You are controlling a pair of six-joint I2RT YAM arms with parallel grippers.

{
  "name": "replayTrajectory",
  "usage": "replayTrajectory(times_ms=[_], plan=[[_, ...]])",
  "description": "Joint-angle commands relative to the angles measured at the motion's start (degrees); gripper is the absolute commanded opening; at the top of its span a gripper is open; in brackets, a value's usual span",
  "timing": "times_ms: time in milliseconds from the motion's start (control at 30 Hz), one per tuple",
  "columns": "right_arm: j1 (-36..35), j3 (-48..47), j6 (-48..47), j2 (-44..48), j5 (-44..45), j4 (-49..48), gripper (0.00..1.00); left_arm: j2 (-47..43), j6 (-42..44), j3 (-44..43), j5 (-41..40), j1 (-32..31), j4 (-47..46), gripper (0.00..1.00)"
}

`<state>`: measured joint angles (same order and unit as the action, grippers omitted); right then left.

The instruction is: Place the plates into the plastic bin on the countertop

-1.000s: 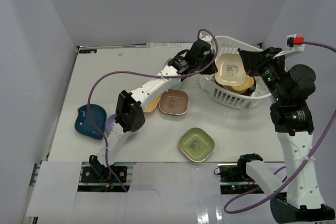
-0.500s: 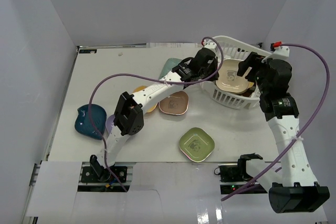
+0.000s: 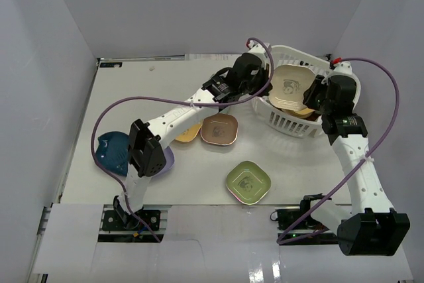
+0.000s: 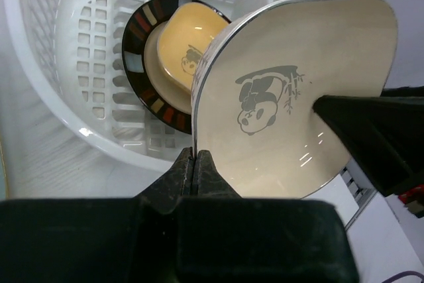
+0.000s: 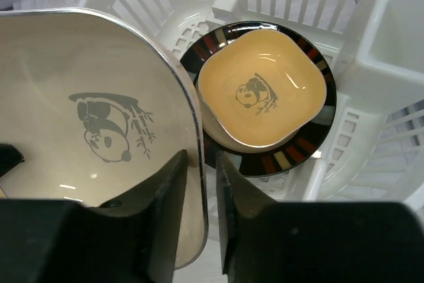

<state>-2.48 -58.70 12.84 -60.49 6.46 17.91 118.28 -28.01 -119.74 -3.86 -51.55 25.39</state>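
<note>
My left gripper (image 3: pixel 266 91) (image 4: pixel 194 162) is shut on the rim of a cream panda plate (image 3: pixel 289 85) (image 4: pixel 298 91) and holds it tilted on edge over the white plastic bin (image 3: pixel 291 122) (image 4: pixel 40 51). My right gripper (image 3: pixel 313 95) (image 5: pixel 201 162) is open, its fingers on either side of the same plate's opposite rim (image 5: pixel 93 117), with a gap showing. In the bin lies a round black-rimmed plate (image 5: pixel 311 144) with a yellow dish (image 5: pixel 262 91) on it. A green plate (image 3: pixel 248 183), a brown plate (image 3: pixel 219 129) and a dark blue plate (image 3: pixel 111 152) sit on the countertop (image 3: pixel 146 91).
A yellow-orange plate (image 3: pixel 187 134) and a purple plate (image 3: pixel 165 161) lie partly hidden under the left arm. White walls enclose the table on three sides. Purple cables loop above both arms.
My right gripper has come down to the cream plate, and its fingers now stand on either side of the rim. My left gripper still holds the plate over the bin, its arm shifted slightly left.
</note>
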Motion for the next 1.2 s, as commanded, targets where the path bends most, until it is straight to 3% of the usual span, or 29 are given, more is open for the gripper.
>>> replayTrajectory(times_ms=[0, 33, 67, 133, 200, 367, 567, 700, 933, 1033, 1067, 1167], plan=[[0.81, 0.42, 0.08, -0.33, -0.92, -3.49, 0.25, -5.07, 1.46, 1.53, 3.15, 0.05, -1.40, 0.00], [0.81, 0.43, 0.34, -0.33, -1.01, -3.85, 0.19, -5.51, 1.90, 2.75, 3.50, 0.05, -1.22, 0.02], [0.98, 0.16, 0.60, -0.33, -0.84, -4.11, 0.09, -6.12, 2.25, 3.80, 3.51, 0.05, -0.69, 0.14], [1.42, -1.23, 0.61, -0.94, -0.92, -4.46, 0.08, -9.37, 3.04, 9.57, 1.85, 0.05, 0.10, 0.35], [1.78, -2.64, 0.34, -3.48, -0.83, -4.46, 0.08, -13.58, 3.05, 16.26, -2.09, 0.05, 0.01, 0.65], [4.67, -3.80, 1.57, -10.60, -0.48, -5.60, 0.08, -31.60, -1.68, 42.94, -4.23, -0.13, -1.83, 0.68], [8.45, -2.12, 5.79, -14.91, 0.83, -9.03, 0.08, -38.13, -8.46, 64.51, 3.67, -2.67, -4.72, 0.72], [11.18, -2.91, 9.04, -18.34, -1.18, -9.56, 0.08, -35.49, -9.79, 69.02, 8.77, -4.87, -9.29, 0.78], [12.59, -3.97, 12.12, -23.53, -0.48, -9.65, 0.14, -29.61, -7.33, 66.58, 12.82, -5.05, -12.73, 0.81], [12.68, -4.84, 12.65, -26.25, -2.05, -9.56, 0.37, -26.88, -6.62, 65.78, 14.84, -5.14, -13.78, 0.79], [12.59, -5.20, 12.47, -26.61, -3.02, -9.56, 0.56, -26.44, -6.53, 65.69, 14.84, -5.14, -13.79, 0.76], [12.59, -5.64, 11.77, -25.48, -5.93, -9.38, 0.73, -25.47, -5.74, 65.87, 14.23, -5.14, -13.79, 0.67]])
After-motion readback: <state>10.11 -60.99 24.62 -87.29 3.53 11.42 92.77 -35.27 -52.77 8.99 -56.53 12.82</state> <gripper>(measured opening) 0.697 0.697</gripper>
